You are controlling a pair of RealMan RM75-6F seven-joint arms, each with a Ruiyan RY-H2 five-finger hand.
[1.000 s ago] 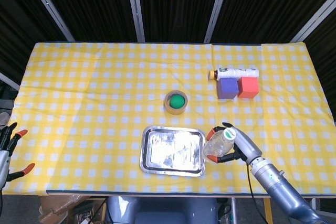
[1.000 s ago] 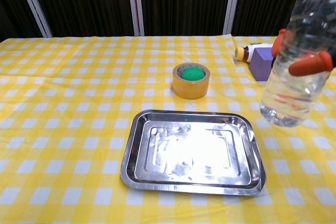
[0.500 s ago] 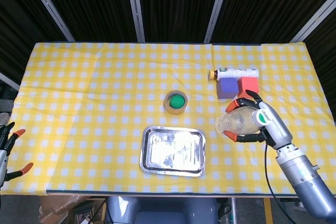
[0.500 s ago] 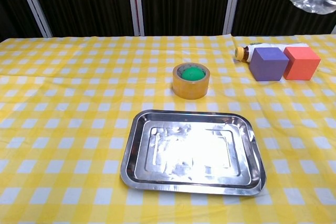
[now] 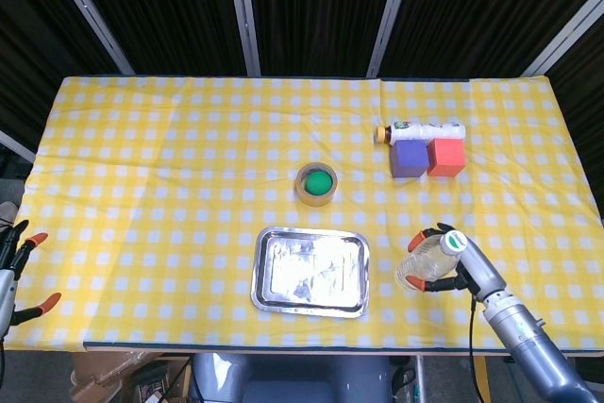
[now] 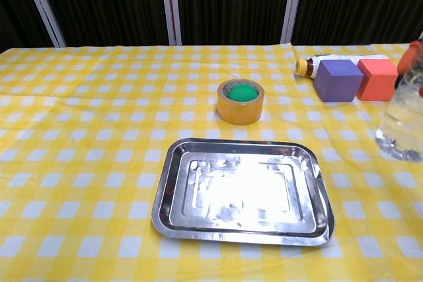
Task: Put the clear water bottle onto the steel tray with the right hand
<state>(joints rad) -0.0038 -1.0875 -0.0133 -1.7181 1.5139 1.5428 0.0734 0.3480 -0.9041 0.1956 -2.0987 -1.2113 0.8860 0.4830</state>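
A yellow-and-white checked cloth point(image 5: 170, 167) covers the whole table, lying flat with a seam line running across near its far edge; behind the table hang dark ribbed panels point(image 5: 311, 7) split by pale slanted metal bars point(image 5: 243, 11); below the near edge a bit of floor clutter shows, too dim to make out.

The right hand point(image 5: 451, 266) grasps the clear water bottle point(image 5: 427, 261) around its body, orange-tipped fingers point(image 5: 440, 283) wrapped on it; the bottle is tilted, its green-and-white cap toward the arm and its base toward the steel tray point(image 5: 311, 271); it is held to the right of the tray, apart from it, and clear of the cloth; in the chest view only the bottle's lower part shows at the right edge point(image 6: 402, 123), with some water in the bottom.

The tray lies flat near the front edge with nothing in it; just behind it sits a roll of tape point(image 5: 316, 184) with a green middle; further back to the right a purple cube point(image 5: 409, 159) and a red cube point(image 5: 446, 158) stand side by side, touching, with a white bottle point(image 5: 421, 129) lying on its side right behind them.

The left hand point(image 5: 17, 276) hangs off the table's left front corner, fingers spread, holding nothing.
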